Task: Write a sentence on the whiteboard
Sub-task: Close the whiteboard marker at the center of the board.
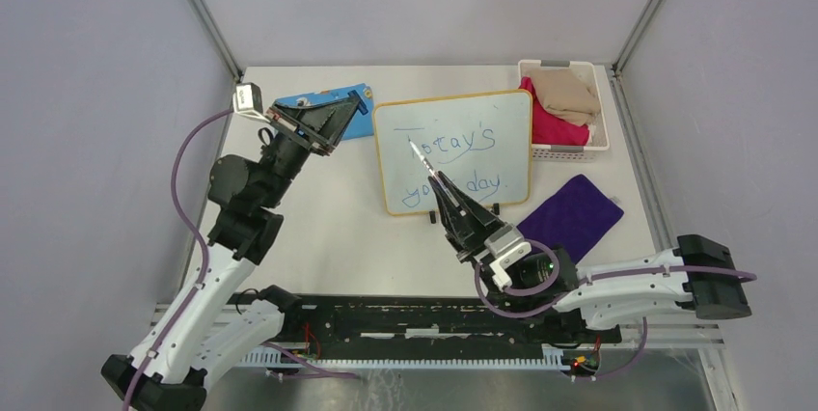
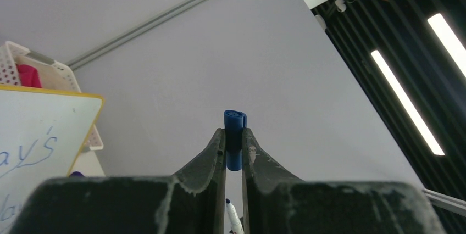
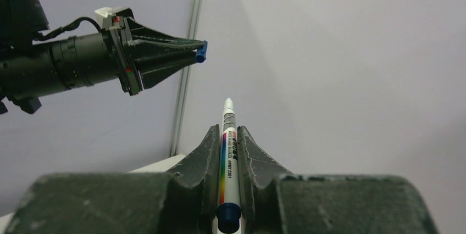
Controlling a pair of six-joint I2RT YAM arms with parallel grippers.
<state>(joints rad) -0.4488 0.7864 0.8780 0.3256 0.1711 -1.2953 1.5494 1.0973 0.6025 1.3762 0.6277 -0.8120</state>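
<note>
While the sentence (image 1: 461,146) lies finished on the whiteboard (image 1: 506,126) mid-way on the tabletop (image 1: 328,208), the right claw (image 3: 228,135) pinches the marker (image 3: 226,157), tip aimed toward the left claw (image 3: 195,53); that one grips the blue cap (image 2: 234,124).

I'm seeing both arms wearing white shells between bulky black joints, the left arm (image 1: 198,300) and the right arm (image 1: 627,283) alike. A purple cable (image 1: 176,175) is trailing along each. The left gripper (image 1: 359,95) and right gripper (image 1: 436,179) are showing black, tapering fingers (image 3: 209,149), scuffed pale at the edges.
</note>
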